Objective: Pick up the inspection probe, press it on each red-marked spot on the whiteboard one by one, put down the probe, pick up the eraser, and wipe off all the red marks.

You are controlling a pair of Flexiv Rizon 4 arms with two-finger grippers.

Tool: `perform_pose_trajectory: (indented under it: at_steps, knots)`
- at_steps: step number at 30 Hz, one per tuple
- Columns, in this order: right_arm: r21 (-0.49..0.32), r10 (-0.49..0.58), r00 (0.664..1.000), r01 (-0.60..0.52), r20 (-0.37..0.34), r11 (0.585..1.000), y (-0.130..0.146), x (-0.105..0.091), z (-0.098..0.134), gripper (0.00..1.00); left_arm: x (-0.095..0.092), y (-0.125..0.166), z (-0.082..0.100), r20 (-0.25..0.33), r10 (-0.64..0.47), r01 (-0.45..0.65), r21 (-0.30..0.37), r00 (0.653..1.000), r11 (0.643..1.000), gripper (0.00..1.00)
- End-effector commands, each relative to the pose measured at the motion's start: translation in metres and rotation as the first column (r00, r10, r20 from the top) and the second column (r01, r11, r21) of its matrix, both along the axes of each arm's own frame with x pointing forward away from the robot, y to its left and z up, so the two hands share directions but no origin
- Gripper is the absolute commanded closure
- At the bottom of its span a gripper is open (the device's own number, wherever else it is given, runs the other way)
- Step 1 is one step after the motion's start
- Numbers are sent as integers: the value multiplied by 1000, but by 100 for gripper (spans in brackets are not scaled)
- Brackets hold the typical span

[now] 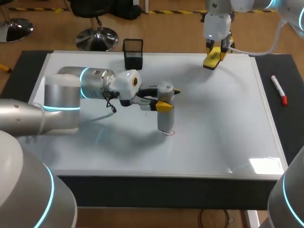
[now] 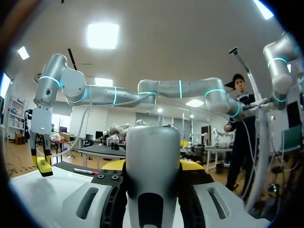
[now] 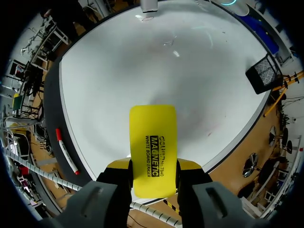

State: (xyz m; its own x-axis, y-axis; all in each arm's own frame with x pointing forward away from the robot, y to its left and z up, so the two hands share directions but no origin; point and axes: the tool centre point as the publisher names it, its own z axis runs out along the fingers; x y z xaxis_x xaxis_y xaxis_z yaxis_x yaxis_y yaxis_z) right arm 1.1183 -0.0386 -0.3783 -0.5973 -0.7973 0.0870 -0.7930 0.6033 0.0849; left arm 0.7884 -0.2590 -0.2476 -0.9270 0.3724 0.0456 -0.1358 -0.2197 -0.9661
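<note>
The grey inspection probe (image 1: pixel 166 121) is held upright just above the whiteboard (image 1: pixel 213 123), its lower end over a small red mark (image 1: pixel 170 133). My left gripper (image 1: pixel 164 105) is shut on its upper part. In the left wrist view the probe (image 2: pixel 152 142) fills the space between the yellow tips of that gripper (image 2: pixel 153 167). My right gripper (image 1: pixel 216 51) hangs over the board's far right corner, shut on the yellow eraser (image 1: pixel 212 60). In the right wrist view the eraser (image 3: pixel 153 137) sticks out ahead of the right gripper (image 3: pixel 153 166), above the board (image 3: pixel 142 61), with the probe (image 3: pixel 148 5) far ahead.
A black mesh pen holder (image 1: pixel 133 53) stands at the board's far edge, left of centre. A red-capped marker (image 1: pixel 279 90) lies on the dark mat right of the board, also seen as the marker (image 3: pixel 66 151) beside the eraser.
</note>
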Motion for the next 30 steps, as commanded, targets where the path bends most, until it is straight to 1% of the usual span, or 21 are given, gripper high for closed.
perform_pose_trajectory:
  at_steps: [1, 8, 11, 24, 26, 30]
  knots:
    - [-4, 2, 1000, -2, 0, 1000, 0, 0, 2, 100, 1, -9, -7, -3, -6, 6, -11, 1000, 1000, 100]
    - [-4, 2, 1000, -2, 0, 1000, 0, 0, 2, 100, 0, -15, -12, 13, -17, 17, -2, 1000, 1000, 100]
    - [-4, 2, 1000, -2, 0, 1000, 0, 0, 2, 100, 2, -14, -17, 20, -13, 13, -4, 1000, 1000, 100]
    - [-4, 2, 1000, -2, 0, 1000, 0, 0, 2, 100, 4, -10, -30, 4, 9, -9, 12, 1000, 1000, 100]
    - [-4, 2, 1000, -2, 0, 1000, 0, 0, 2, 100, 5, -9, -33, 7, 13, -13, 31, 1000, 999, 100]
    - [-4, 2, 1000, -2, 0, 1000, 0, 0, 2, 100, 5, -7, -38, 3, 12, -13, 35, 1000, 999, 100]
